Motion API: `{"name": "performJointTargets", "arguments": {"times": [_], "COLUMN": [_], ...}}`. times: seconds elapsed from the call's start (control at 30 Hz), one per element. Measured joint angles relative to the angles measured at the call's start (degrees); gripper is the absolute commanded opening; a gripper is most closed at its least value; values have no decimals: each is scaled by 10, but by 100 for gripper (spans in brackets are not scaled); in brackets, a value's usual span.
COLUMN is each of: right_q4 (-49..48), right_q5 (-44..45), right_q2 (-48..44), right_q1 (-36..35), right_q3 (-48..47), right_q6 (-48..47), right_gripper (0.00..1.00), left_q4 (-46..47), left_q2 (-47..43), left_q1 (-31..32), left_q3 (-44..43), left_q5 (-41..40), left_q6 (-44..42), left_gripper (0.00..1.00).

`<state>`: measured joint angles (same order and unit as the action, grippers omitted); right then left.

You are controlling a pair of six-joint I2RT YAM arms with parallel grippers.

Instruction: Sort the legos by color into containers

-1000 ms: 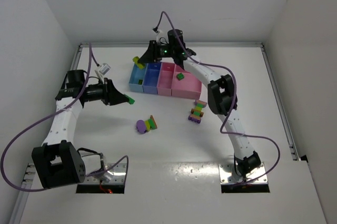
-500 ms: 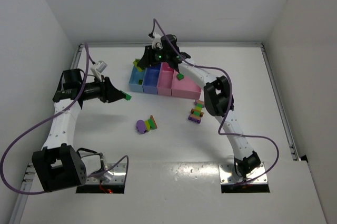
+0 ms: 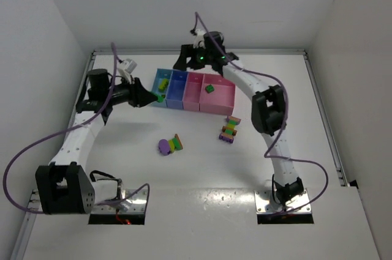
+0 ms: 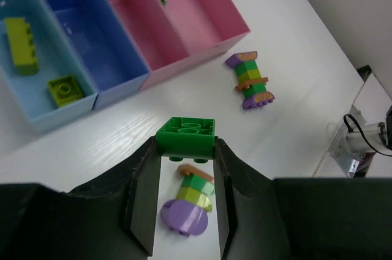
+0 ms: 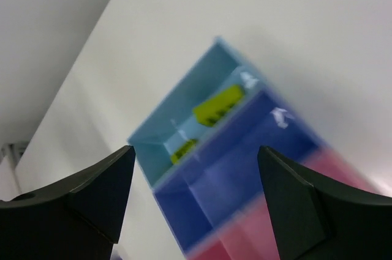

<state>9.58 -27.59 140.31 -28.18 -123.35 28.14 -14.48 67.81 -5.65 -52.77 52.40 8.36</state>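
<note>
1. Left gripper (image 4: 185,148) is clamped on green brick (image 4: 185,131), studs down, wider side across the jaws. It hovers over the table just near-left of the light blue bin (image 4: 58,116).
2. Light blue bin holds two yellow bricks (image 4: 21,52), so it's wrong for green.
3. Bin row runs left-right. Likely target is the empty dark blue bin. Move is short, over the row's left end.
4. Right gripper (image 5: 195,148) is wide open and empty, above the back of the dark blue bin.

Bright, even overhead light, soft shadows, faint glare on the table (image 3: 202,196), blurred right-wrist view.
</note>
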Motion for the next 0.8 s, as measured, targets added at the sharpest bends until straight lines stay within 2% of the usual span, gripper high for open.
{"name": "performJointTargets", "arguments": {"times": [0.17, 0.33, 0.53, 0.63, 0.73, 0.77, 0.8], "right_q4": [42, 52, 99, 139, 179, 191, 197], "right_q5": [60, 109, 109, 104, 106, 107, 107], "right_q2": [-173, -372, -541, -573, -584, -587, -589], "right_q1": [96, 199, 217, 221, 236, 241, 246], "right_q3": [103, 227, 406, 476, 514, 518, 520], "right_q6": [-57, -122, -195, -218, -235, -240, -243], "right_gripper": [82, 82, 82, 82, 82, 82, 82], "left_q4": [84, 120, 136, 135, 124, 120, 115], "left_q2": [96, 234, 384, 447, 495, 505, 512], "left_q1": [113, 187, 256, 277, 292, 294, 296], "left_q3": [-40, -129, -274, -346, -402, -413, -419], "left_q5": [-61, -129, -185, -201, -214, -219, -223], "left_q6": [34, 54, 63, 65, 65, 65, 63], "left_gripper": [5, 5, 7, 18, 41, 53, 56]}}
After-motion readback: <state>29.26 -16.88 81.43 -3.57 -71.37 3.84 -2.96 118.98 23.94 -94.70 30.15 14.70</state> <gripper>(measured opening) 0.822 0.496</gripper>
